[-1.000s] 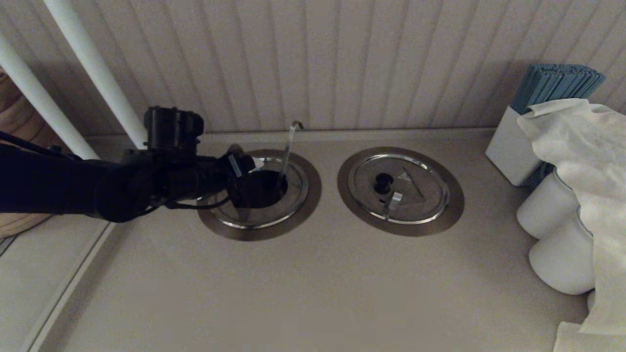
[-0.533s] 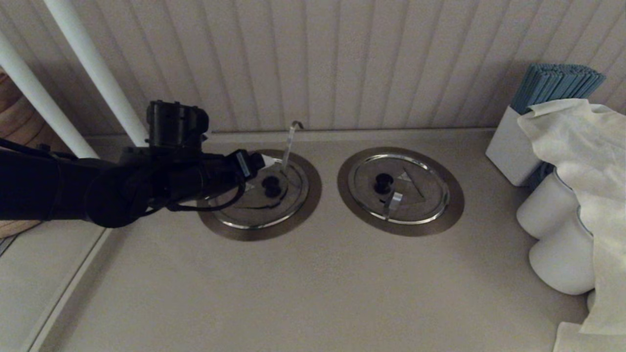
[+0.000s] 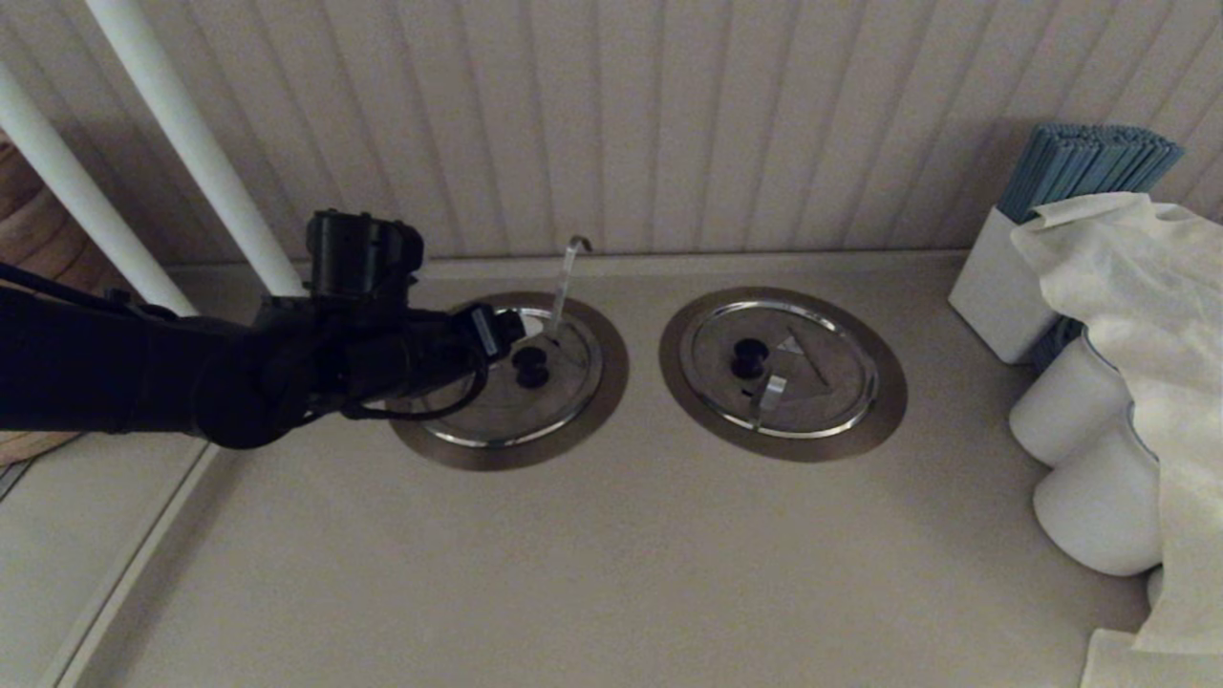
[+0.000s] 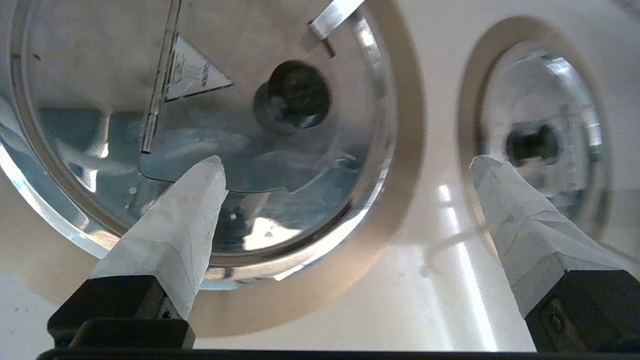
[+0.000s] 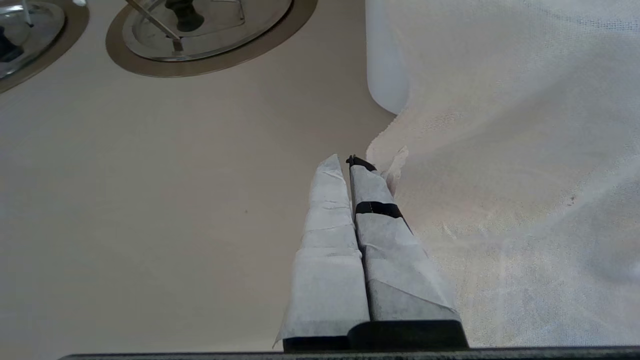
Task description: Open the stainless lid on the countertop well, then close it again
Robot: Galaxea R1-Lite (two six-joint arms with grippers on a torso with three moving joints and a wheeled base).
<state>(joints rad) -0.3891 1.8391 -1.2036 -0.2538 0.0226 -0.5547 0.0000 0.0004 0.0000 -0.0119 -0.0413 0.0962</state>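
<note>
The stainless lid (image 3: 497, 397) lies flat over the countertop well, whose steel flange (image 3: 602, 406) rings it. Its black knob (image 3: 530, 366) stands at the centre, and the thin hooked rod (image 3: 566, 282) rises behind it. My left gripper (image 4: 347, 160) hovers just above the lid's left side, open and holding nothing. In the left wrist view the knob (image 4: 300, 95) sits ahead of the fingers (image 4: 190, 215), apart from them. My right gripper (image 5: 345, 162) is shut on nothing, low over the counter beside a white cloth (image 5: 500, 150), out of the head view.
The twin lid (image 3: 779, 368) with a short flat tab covers the well to the right. At the far right stand white cylinders (image 3: 1089, 478), a draped cloth (image 3: 1137, 287) and a box of blue sticks (image 3: 1080, 172). A white pipe (image 3: 191, 143) and the panelled wall stand behind.
A second ago the lid's flap stood raised with the dark well showing. It has come down flat, and my left gripper has stayed open and shifted slightly.
</note>
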